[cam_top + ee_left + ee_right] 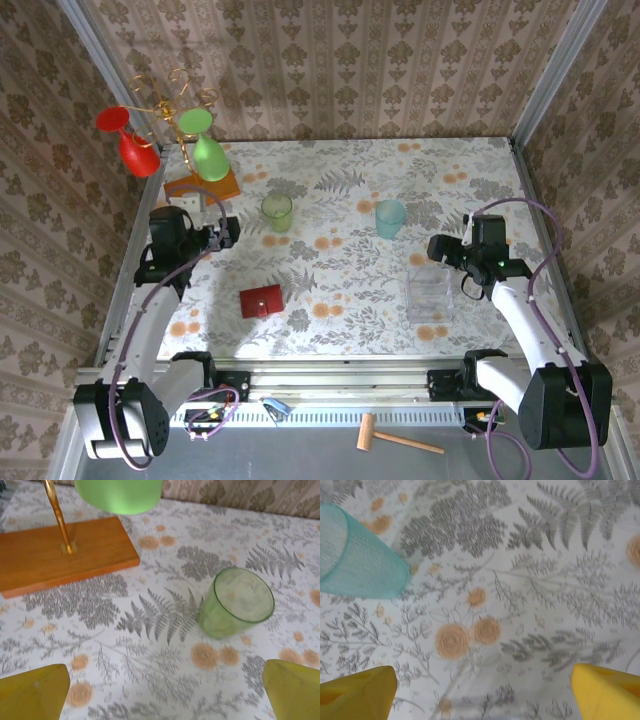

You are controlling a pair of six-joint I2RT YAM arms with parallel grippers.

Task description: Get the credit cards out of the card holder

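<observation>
Both grippers are held wide open with nothing in them, and the red card holder (261, 300) is left lying flat on the table (340, 190).

The left gripper (162, 695) is held above the flowery table. Its yellow fingers (35, 692) are spread far apart, and the table top is seen between them. A green cup (237, 602) is seen just ahead of it and a little to its right, and an orange wooden base (60, 555) ahead to its left. The right gripper (482, 690) is spread wide too, with a blue-green cup (360, 560) ahead on its left. The card holder is found back toward the arm bases from the left gripper. It lies between the two grippers but nearer the left one — well apart from both. A clear box (430, 290) is set just behind the right gripper.
</observation>
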